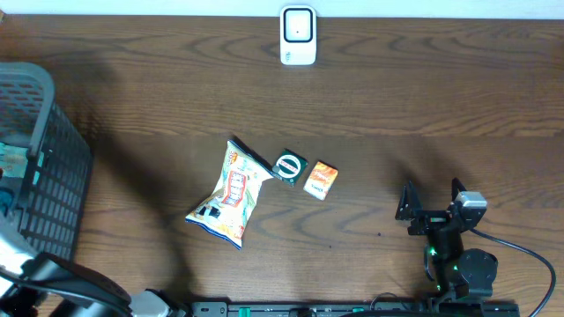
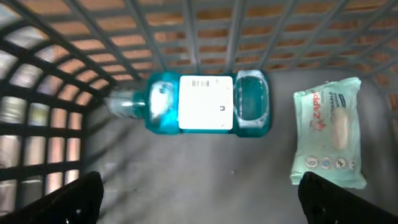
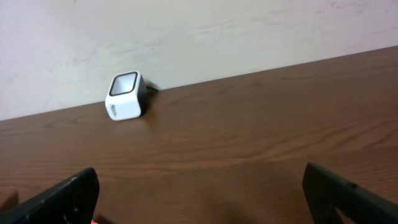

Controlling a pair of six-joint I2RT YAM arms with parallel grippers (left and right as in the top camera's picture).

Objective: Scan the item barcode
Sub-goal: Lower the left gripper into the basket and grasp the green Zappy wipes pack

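Scanning has hardly begun: the left hand point(image 2: 200, 200) hovers wide open over the blue bottle point(image 2: 205, 102) lying in the basket point(image 1: 55, 167). The right hand point(image 1: 432, 202) is open and empty, and the scanner point(image 1: 298, 35) stands well apart.

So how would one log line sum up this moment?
left claw: open above blue bottle in basket | right claw: open, empty | table: snack bag, orange box | scan: not yet
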